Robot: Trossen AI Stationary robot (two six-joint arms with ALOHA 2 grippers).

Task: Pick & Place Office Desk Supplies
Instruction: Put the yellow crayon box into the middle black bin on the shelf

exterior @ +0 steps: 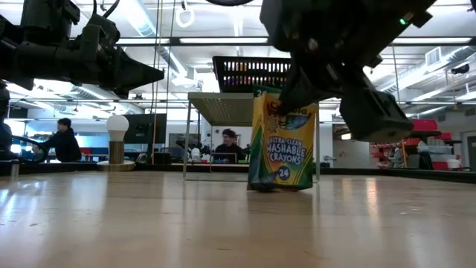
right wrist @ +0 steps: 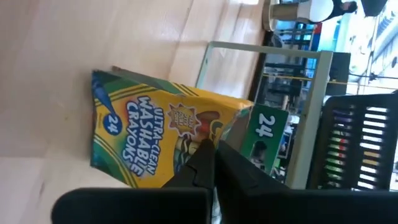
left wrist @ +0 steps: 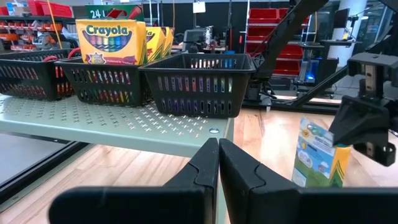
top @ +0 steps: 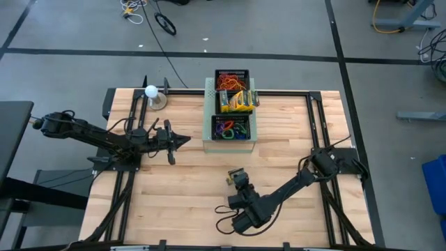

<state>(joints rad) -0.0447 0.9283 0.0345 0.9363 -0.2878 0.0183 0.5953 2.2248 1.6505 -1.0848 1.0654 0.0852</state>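
arms: black, jointed | cables: black, looped | jaws: dark wedges

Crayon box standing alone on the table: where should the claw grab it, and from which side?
Top end, from above, closing on the two broad printed faces. The crayon box stands upright on its short end, so the top is free and the thin depth should fit the jaws. The right claw sits shut at that top; a hold on the flap can't be confirmed.
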